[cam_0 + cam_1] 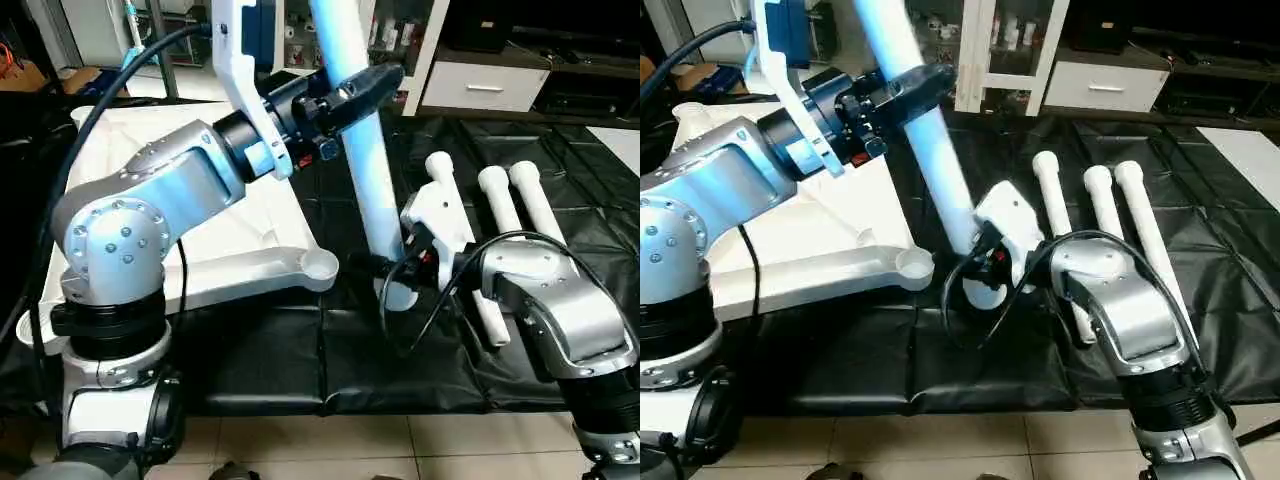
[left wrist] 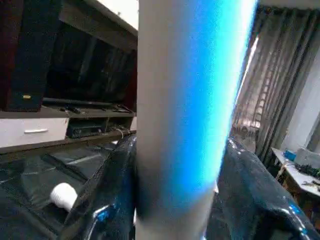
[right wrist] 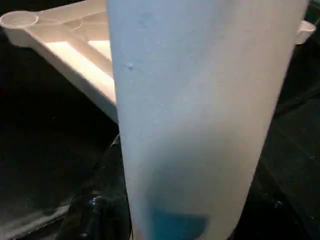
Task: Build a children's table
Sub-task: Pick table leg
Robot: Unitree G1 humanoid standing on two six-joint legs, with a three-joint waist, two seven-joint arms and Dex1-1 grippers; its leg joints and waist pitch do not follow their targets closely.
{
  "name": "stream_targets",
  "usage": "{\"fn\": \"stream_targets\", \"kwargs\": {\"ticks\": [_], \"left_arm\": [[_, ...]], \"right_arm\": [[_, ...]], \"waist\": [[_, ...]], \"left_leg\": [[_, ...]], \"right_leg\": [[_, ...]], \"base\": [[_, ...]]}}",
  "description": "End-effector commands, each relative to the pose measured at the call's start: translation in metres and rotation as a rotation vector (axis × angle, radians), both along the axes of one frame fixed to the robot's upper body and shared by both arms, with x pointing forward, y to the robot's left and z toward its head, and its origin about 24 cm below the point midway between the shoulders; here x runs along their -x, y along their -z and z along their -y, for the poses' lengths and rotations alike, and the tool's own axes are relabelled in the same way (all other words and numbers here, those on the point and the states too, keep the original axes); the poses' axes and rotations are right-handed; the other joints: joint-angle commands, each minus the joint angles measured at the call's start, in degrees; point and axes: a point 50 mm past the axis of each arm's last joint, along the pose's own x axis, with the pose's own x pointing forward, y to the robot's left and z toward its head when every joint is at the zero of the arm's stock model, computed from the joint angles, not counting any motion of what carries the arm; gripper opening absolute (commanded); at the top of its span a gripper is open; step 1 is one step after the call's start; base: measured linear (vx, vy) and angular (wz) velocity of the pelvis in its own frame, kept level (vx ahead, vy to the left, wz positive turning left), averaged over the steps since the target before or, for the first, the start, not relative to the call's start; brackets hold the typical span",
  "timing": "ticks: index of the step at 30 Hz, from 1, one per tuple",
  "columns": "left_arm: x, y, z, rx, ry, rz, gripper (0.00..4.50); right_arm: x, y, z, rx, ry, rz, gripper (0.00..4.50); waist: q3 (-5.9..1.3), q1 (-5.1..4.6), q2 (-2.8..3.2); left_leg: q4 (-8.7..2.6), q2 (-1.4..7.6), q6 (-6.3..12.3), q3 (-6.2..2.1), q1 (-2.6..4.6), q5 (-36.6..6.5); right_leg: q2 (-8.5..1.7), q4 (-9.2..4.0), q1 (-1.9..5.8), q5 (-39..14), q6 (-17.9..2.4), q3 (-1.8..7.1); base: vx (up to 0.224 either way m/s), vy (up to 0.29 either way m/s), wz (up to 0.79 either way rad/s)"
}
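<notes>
1. Silver forearms [image 1: 150, 200] with rounded joint housings dotted with small screws.
2. Black ribbed collars ring the joints.
3. Black cables [image 1: 100, 100] loop along both arms.
4. White wrist brackets [image 1: 245, 80]; glossy black fingers [image 2: 260, 195].

- The tilted leg [image 1: 365, 150] stands across the middle of the worktop, between the tabletop [image 1: 230, 250] and the three loose legs [image 1: 500, 215], barring a straight pass from one side to the other.
- The left gripper [image 1: 375, 82] clamps it high, the right gripper [image 1: 385, 268] crowds its foot.
- Bare black mat [image 1: 300, 350] lies free along the near edge.
- The corner socket [image 1: 320, 265] sits just beside the leg's foot, leaving a narrow gap.
</notes>
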Motion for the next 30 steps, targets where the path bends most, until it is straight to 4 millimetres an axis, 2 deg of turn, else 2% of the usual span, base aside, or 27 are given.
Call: {"fn": "stream_targets", "kwargs": {"ticks": [1,3,5,6,7,9,10,11,12,13,14,15,16,19,20,23,25,27,29,30], "left_arm": [[0.0,-0.004,0.002,0.008,0.023,0.009,2.75],[-0.002,-0.006,0.001,0.01,-0.003,0.037,2.85],[-0.002,-0.006,0.0,0.012,-0.013,0.04,3.12],[-0.001,-0.005,0.0,0.008,0.004,0.047,3.15],[0.001,-0.004,-0.001,0.009,0.012,0.05,3.16],[0.004,-0.001,-0.003,0.026,0.034,0.037,3.16],[0.005,0.003,-0.009,0.034,0.042,0.026,3.16],[0.005,0.003,-0.009,0.034,0.042,0.026,3.16],[0.005,0.005,-0.012,0.031,0.04,0.022,3.16],[-0.003,0.018,-0.025,-0.085,-0.056,0.028,3.16],[-0.007,0.026,-0.031,-0.165,-0.112,0.031,3.16],[-0.01,0.032,-0.036,-0.219,-0.149,0.033,3.16],[-0.013,0.038,-0.041,-0.273,-0.183,0.035,3.16],[-0.024,0.065,-0.065,-0.482,-0.314,0.031,3.16],[-0.025,0.073,-0.069,-0.541,-0.325,0.033,3.16],[-0.025,0.088,-0.072,-0.623,-0.325,0.039,3.16],[-0.024,0.095,-0.073,-0.654,-0.329,0.044,3.16],[-0.022,0.103,-0.071,-0.713,-0.318,0.065,3.16],[-0.022,0.111,-0.069,-0.763,-0.315,0.099,3.16],[-0.022,0.118,-0.067,-0.784,-0.293,0.117,3.16]], "right_arm": [[-0.007,-0.009,0.01,-0.059,0.085,0.014,1.85],[-0.021,-0.016,0.019,-0.131,0.222,0.032,1.85],[-0.025,-0.018,0.022,-0.158,0.271,0.036,1.85],[-0.033,-0.019,0.028,-0.198,0.356,0.036,1.84],[-0.039,-0.021,0.036,-0.251,0.436,0.027,1.84],[-0.043,-0.023,0.044,-0.366,0.478,-0.032,1.84],[-0.038,-0.026,0.05,-0.516,0.4,-0.126,1.84],[-0.038,-0.026,0.05,-0.516,0.4,-0.126,1.84],[-0.035,-0.029,0.051,-0.577,0.344,-0.164,1.84],[-0.023,-0.033,0.057,-0.686,0.227,-0.238,1.84],[-0.019,-0.034,0.061,-0.733,0.185,-0.268,1.84],[-0.017,-0.035,0.063,-0.761,0.161,-0.284,1.84],[-0.014,-0.036,0.065,-0.789,0.136,-0.298,1.84],[-0.003,-0.038,0.076,-0.886,0.048,-0.356,1.84],[-0.001,-0.037,0.079,-0.891,0.035,-0.371,1.84],[0.002,-0.038,0.084,-0.904,0.039,-0.384,1.84],[0.002,-0.04,0.084,-0.911,0.043,-0.383,1.84],[0.002,-0.044,0.085,-0.906,0.049,-0.37,1.84],[-0.003,-0.045,0.085,-0.881,0.102,-0.342,1.84],[-0.009,-0.043,0.084,-0.838,0.164,-0.318,1.84]], "waist": [[-4.25,-0.04,0.58],[-4.35,-0.23,0.45],[-4.37,-0.31,0.47],[-4.3,-0.32,0.67],[-4.38,-0.49,0.59],[-4.45,-0.46,0.8],[-4.45,-0.42,1.21],[-4.52,-0.45,1.02],[-4.66,-0.29,1.01],[-4.73,-0.21,1.96],[-4.73,-0.4,1.56],[-4.72,-0.32,1.51],[-4.64,-0.38,1.76],[-4.55,-0.21,2.19],[-4.43,-0.41,1.43],[-4.53,-0.28,1.27],[-4.41,-0.29,1.38],[-4.42,-0.09,1.13],[-4.36,-0.05,1.19],[-4.31,-0.01,0.33]], "left_leg": [[-4.24,1.64,-3.0,-0.5,1.54,-10.8],[-4.22,1.53,-3.04,-0.47,1.46,-10.7],[-4.24,1.51,-3.53,-0.49,1.59,-10.9],[-4.28,1.48,-3.9,-0.48,1.59,-10.8],[-4.24,1.42,-4.11,-0.42,1.61,-10.8],[-4.2,1.38,-4.4,-0.36,1.77,-11.2],[-4.2,1.34,-4.21,-0.39,1.87,-11.6],[-4.2,1.31,-3.73,-0.38,1.8,-11.7],[-4.23,1.38,-3.28,-0.44,1.55,-10.0],[-4.15,1.3,-2.68,-0.55,1.58,-9.0],[-4.22,1.42,-1.85,-0.52,1.55,-9.2],[-4.29,1.4,-1.49,-0.55,1.63,-9.0],[-4.3,1.34,-1.24,-0.5,1.53,-9.2],[-4.39,1.44,-2.27,-0.51,1.79,-10.1],[-4.54,1.49,-2.45,-0.46,1.76,-10.9],[-4.53,1.71,-3.55,-0.41,1.93,-10.6],[-4.56,1.69,-3.66,-0.38,1.84,-10.7],[-4.57,1.69,-3.44,-0.38,1.88,-10.6],[-4.56,1.68,-3.75,-0.34,1.91,-11.0],[-4.64,1.72,-3.63,-0.34,1.68,-10.7]], "right_leg": [[-3.35,-4.21,2.47,-11.3,-10.4,2.17],[-3.35,-4.22,2.47,-11.2,-10.5,2.14],[-3.3,-4.26,2.39,-11.8,-10.5,2.05],[-3.32,-4.24,2.35,-11.9,-10.3,2.08],[-3.2,-4.2,2.32,-11.6,-10.2,2.05],[-3.19,-4.08,2.26,-11.0,-10.3,2.05],[-3.03,-4.01,2.36,-9.9,-10.4,2.04],[-2.88,-3.96,2.65,-8.7,-10.5,2.02],[-2.86,-3.69,2.74,-6.2,-10.7,1.94],[-2.88,-3.52,2.89,-4.6,-11.0,1.92],[-2.77,-3.67,3.0,-4.3,-10.5,1.87],[-2.82,-3.89,3.03,-4.6,-10.3,1.86],[-2.89,-4.07,3.08,-6.3,-9.5,1.93],[-3.09,-4.44,2.69,-10.8,-9.3,1.89],[-3.09,-4.77,2.64,-12.7,-8.7,1.9],[-3.47,-4.47,2.32,-14.4,-9.3,1.9],[-3.54,-4.44,2.21,-14.6,-9.7,1.93],[-3.62,-4.55,2.13,-15.2,-9.6,1.92],[-3.7,-4.62,1.97,-16.3,-9.4,1.94],[-3.81,-4.83,2.02,-17.6,-8.6,1.93]], "base": [[0.0,0.0,0.0],[0.0,0.0,0.0],[0.0,0.0,0.0],[0.0,0.0,0.0],[0.0,0.0,0.0],[0.0,0.0,0.0],[0.0,0.0,0.0],[0.0,0.0,0.0],[0.0,0.0,0.0],[0.0,0.0,0.0],[0.0,0.0,0.0],[0.0,0.0,0.0],[0.0,0.0,0.0],[0.0,0.0,0.0],[0.0,0.0,0.0],[0.0,0.0,0.0],[0.0,0.0,0.0],[0.0,0.0,0.0],[0.0,0.0,0.0],[0.0,0.0,0.0]]}}
